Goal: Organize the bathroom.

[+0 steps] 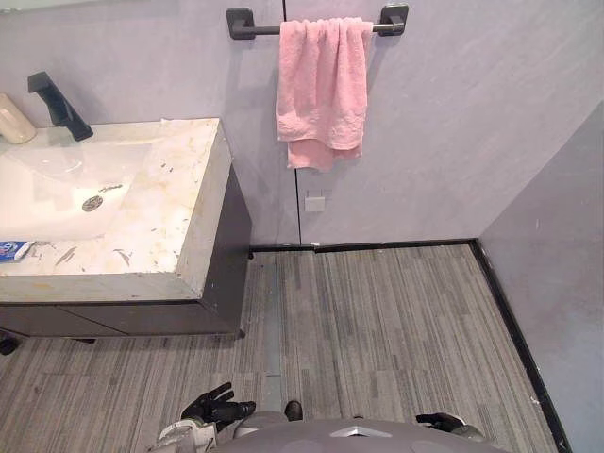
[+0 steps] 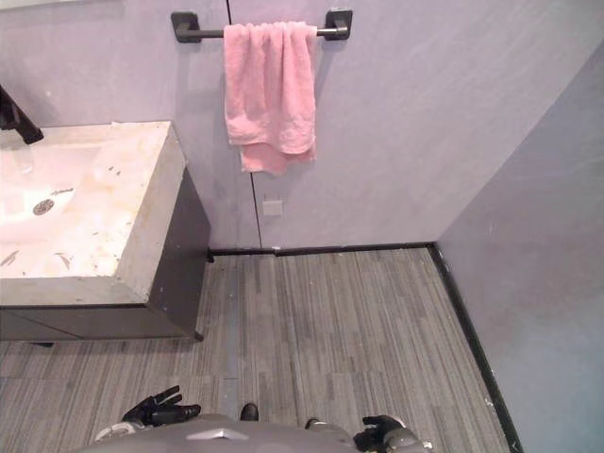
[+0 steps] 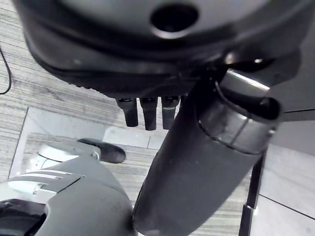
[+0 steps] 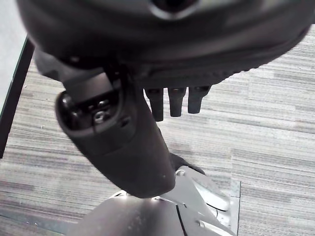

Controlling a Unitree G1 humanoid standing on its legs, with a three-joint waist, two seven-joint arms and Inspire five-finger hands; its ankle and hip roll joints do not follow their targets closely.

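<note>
A pink towel (image 1: pixel 323 90) hangs bunched over a dark wall rail (image 1: pixel 255 28) at the top of the head views. A pale stone vanity (image 1: pixel 179 217) with a white sink basin (image 1: pixel 57 189) and a black faucet (image 1: pixel 58 106) stands at the left. A blue-and-white tube (image 1: pixel 14 250) lies on the counter's left edge. My left hand (image 1: pixel 215 408) hangs low near the floor, fingers relaxed and holding nothing. My right hand (image 2: pixel 382 429) also hangs low at the bottom right, fingers (image 4: pixel 170 101) straight and empty.
A pale bottle (image 1: pixel 13 120) stands at the back left of the counter. A grey wall (image 1: pixel 557 283) closes the right side, with a black skirting (image 1: pixel 377 245) along the floor. Striped grey floor (image 1: pixel 377 330) stretches between vanity and wall.
</note>
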